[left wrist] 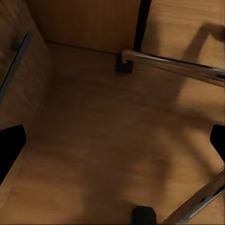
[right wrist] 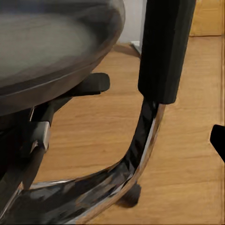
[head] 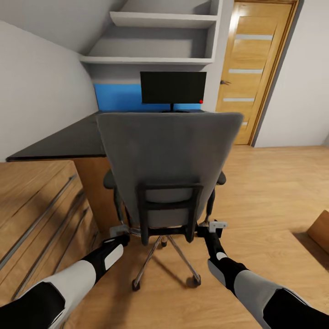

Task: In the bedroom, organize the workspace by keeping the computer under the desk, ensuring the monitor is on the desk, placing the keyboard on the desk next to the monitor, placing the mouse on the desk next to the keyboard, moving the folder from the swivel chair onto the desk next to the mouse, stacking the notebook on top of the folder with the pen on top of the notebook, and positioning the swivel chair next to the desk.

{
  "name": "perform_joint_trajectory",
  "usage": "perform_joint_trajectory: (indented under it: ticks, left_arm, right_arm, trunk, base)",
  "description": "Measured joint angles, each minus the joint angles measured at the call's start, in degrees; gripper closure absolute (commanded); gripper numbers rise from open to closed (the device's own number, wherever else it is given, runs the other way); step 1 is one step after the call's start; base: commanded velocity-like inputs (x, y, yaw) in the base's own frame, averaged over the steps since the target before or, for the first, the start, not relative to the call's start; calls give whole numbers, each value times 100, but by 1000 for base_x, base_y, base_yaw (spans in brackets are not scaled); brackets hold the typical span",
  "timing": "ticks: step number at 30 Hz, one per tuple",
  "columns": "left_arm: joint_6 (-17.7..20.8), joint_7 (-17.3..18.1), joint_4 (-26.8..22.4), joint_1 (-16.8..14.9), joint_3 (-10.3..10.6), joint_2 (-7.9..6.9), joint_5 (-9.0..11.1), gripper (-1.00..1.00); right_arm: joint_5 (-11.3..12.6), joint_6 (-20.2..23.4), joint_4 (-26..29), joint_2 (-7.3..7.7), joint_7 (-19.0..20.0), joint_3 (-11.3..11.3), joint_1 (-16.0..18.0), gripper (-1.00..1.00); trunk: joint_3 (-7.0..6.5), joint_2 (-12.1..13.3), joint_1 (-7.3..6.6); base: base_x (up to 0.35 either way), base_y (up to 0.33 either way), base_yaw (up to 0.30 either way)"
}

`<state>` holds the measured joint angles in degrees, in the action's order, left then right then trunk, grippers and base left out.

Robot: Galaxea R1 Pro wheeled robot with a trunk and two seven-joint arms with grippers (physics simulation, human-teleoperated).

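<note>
The swivel chair (head: 169, 151) stands with its grey back toward me, facing the black desk (head: 68, 137). The monitor (head: 172, 87) is upright on the desk behind it. My left gripper (head: 119, 232) is low at the chair's left rear and my right gripper (head: 213, 227) at its right rear. The left gripper (left wrist: 112, 145) is open over bare floor between the chair's chrome legs (left wrist: 178, 65). The right gripper (right wrist: 112, 145) is open beside the seat (right wrist: 51, 47) and the black armrest post (right wrist: 164, 47). The chair back hides the seat top. Computer, keyboard, mouse, folder, notebook and pen are out of view.
A light wooden chest (head: 36, 205) with bar handles stands close on the left. White shelves (head: 160, 41) and a blue wall panel (head: 116, 97) are behind the desk. A wooden door (head: 251, 68) is at the back right, and a brown box (head: 320, 233) sits at the right edge.
</note>
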<state>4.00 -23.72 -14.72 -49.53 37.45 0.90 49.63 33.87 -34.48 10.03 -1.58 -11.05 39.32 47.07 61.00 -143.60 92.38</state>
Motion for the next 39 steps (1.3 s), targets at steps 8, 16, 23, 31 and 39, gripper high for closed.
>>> perform_joint_trajectory:
  ticks: [8, 16, 23, 31, 39]
  left_arm:
    - [-4, 13, -232, 3, 13, 8, 28, -100]
    - [-1, 33, -312, 1, 28, 11, 15, -100]
    - [-2, 36, -315, 0, 27, 12, 15, -100]
    - [-2, 35, -311, 1, 19, 8, 24, -100]
    - [-29, 30, -316, 1, 15, 10, 26, -100]
  right_arm:
    - [96, -31, -4, 0, -36, -148, 2, -100]
    - [-14, 1, -2, -9, 1, 18, 1, -100]
    - [-15, 2, -1, -14, 1, 25, 0, -100]
    - [-22, 3, 0, -18, 1, 33, 0, -100]
    - [-23, 5, 1, -28, 2, 36, -1, -100]
  trunk:
    - [0, 1, 3]
    - [0, 0, 3]
    - [0, 0, 3]
    - [0, 1, 3]
    - [0, 0, 0]
  base:
    - [86, -85, -141]
    - [-22, -242, -4]
    - [-23, -173, 0]
    - [-123, -143, 0]
    - [149, 17, 0]
